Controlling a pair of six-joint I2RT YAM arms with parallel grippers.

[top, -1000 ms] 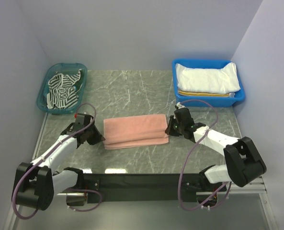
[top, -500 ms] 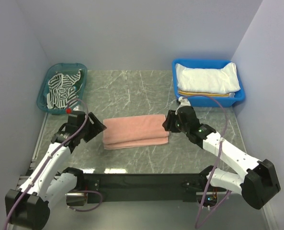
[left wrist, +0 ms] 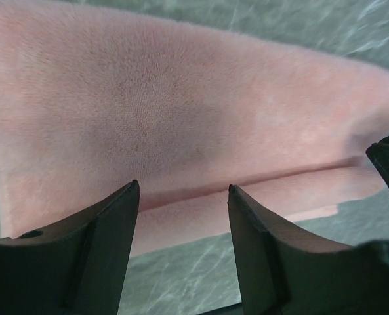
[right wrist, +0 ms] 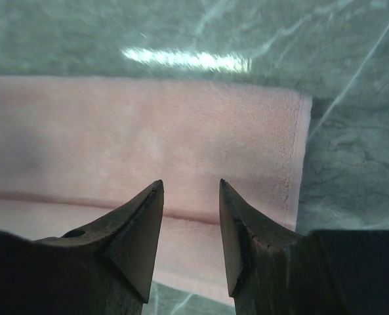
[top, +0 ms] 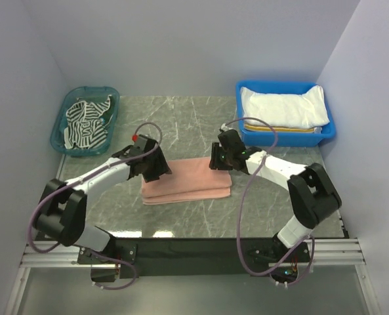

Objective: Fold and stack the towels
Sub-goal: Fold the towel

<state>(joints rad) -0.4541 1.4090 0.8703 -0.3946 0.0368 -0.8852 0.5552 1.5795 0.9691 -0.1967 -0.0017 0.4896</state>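
Left claw (left wrist: 182, 190) hangs released, jaws apart with nothing between them, over the left end of the pink towel (left wrist: 181, 111); right claw (right wrist: 191, 184) likewise gapes empty over the right end. The towel lies folded on the middle of the worktop (top: 181, 125), layered edge toward the arms. It looks soft, light and floppy, so it will probably sag; best pinch all layers at the end corners. White towel (top: 283, 108) sits in the blue bin (top: 283, 139), striped one (top: 84, 126) in the teal basket (top: 58, 138)
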